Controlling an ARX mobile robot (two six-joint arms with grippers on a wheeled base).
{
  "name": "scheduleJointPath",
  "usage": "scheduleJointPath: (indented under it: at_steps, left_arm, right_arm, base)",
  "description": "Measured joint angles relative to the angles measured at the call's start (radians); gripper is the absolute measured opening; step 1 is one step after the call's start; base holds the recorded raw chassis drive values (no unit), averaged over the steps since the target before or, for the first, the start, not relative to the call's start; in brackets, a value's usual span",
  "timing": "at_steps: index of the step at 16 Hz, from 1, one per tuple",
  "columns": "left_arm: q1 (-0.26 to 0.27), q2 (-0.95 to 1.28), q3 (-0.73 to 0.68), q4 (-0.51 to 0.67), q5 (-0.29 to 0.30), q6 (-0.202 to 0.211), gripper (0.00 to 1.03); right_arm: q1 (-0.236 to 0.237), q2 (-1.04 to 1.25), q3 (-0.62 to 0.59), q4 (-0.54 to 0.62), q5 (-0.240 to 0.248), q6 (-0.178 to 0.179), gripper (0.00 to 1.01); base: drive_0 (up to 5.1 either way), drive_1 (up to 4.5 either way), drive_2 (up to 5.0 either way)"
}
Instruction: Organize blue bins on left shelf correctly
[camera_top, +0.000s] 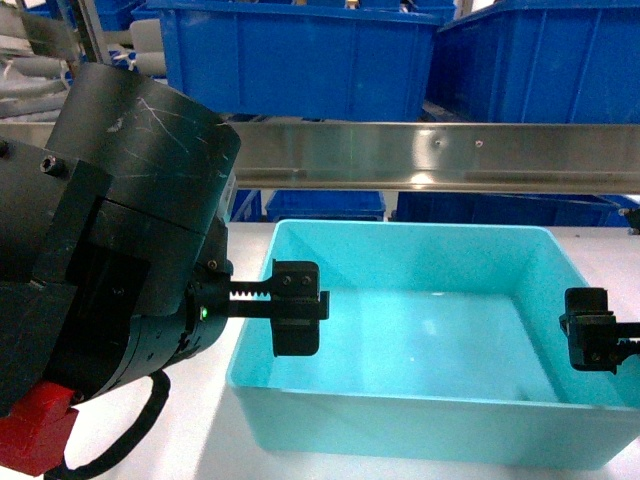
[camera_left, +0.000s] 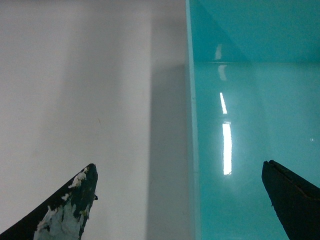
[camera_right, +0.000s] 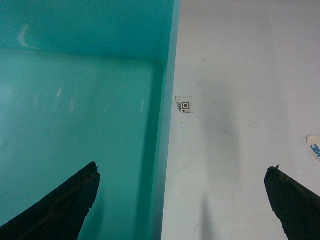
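Observation:
A light turquoise blue bin (camera_top: 430, 330) stands empty on the white table, just in front of the left shelf's steel beam (camera_top: 430, 155). My left gripper (camera_left: 179, 165) is open and straddles the bin's left wall (camera_left: 192, 150): one finger (camera_top: 296, 310) hangs inside the tub, the other over the table. On the opposite side, my right gripper (camera_right: 183, 166) is also open astride the right wall (camera_right: 165, 150), and one of its fingers (camera_top: 590, 342) shows by that wall. Neither gripper touches the bin.
Dark royal-blue crates (camera_top: 300, 55) (camera_top: 540, 60) sit on the shelf above the beam, and more (camera_top: 325, 205) below it. The left arm's black body (camera_top: 120, 230) fills the left foreground. On the white table (camera_right: 240, 75) are a small code sticker (camera_right: 184, 106) and a tape piece (camera_right: 314, 147).

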Motion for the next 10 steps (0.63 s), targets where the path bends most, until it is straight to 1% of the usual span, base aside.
scheduleJointPath:
  at_steps: [2,5,8,10]
  left_arm:
    - [0.003,0.004,0.011,0.003,0.002,0.000,0.98]
    - [0.017,0.017,0.008,0.006,0.015,-0.002,0.98]
    - [0.050,0.056,-0.010,0.007,0.020,-0.024,0.98]
    - [0.074,0.077,-0.023,0.026,0.040,-0.029,0.98]
  right_arm:
    - [0.000,0.000,0.000,0.009,-0.001,0.025,0.98]
    - [-0.001,0.004,0.000,0.008,-0.001,0.031,0.98]
    - [0.000,0.004,0.000,0.008,-0.001,0.036,0.98]
    - [-0.001,0.004,0.000,0.008,0.000,0.036,0.98]
  base:
    - [0.0,0.00,0.0]
    - [0.0,0.00,0.0]
    - [0.0,0.00,0.0]
    - [0.0,0.00,0.0]
